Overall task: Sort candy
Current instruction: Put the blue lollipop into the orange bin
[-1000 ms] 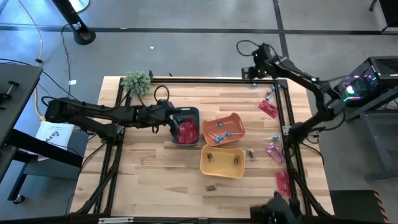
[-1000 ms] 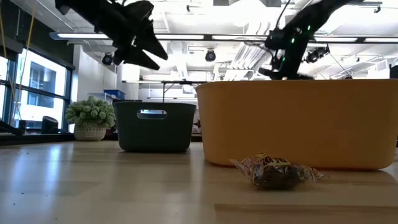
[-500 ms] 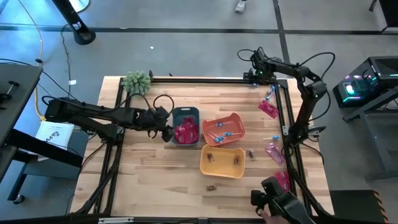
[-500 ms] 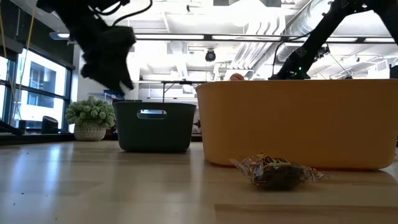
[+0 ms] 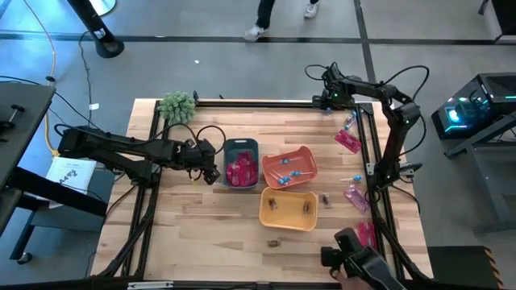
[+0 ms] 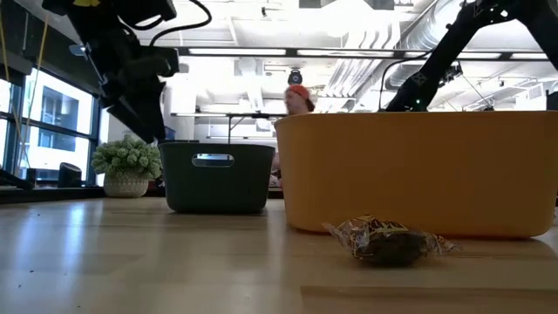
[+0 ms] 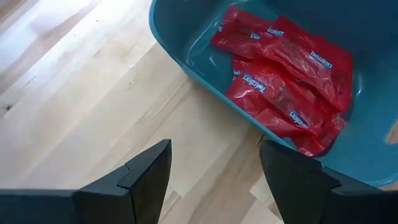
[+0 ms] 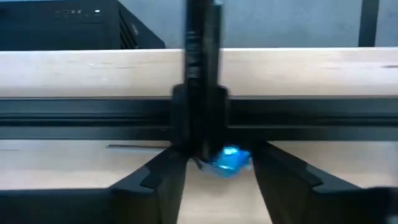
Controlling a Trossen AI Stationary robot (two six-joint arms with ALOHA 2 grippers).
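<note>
Red packets lie in the grey-blue bin. Blue lollipops sit in the orange bin, and brown pieces in the yellow bin. Loose red packets, lollipops and a brown piece rest on the table. My left gripper is open and empty above bare wood, just left of the grey-blue bin. My right gripper is open near the table's far right corner. One blue lollipop head shows ahead between its fingers, at the foot of a black post.
A fuzzy green plant stands at the far left corner. Black frame rails run along the table's edges. A brown wrapped piece lies in front of the yellow bin. A person walks beyond the far edge.
My left gripper has drawn back from over the grey-blue bin toward the table's left and come lower beside it. My right arm has pulled its elbow in, while its gripper stayed by the far right corner. A person has walked into view beyond the table.
</note>
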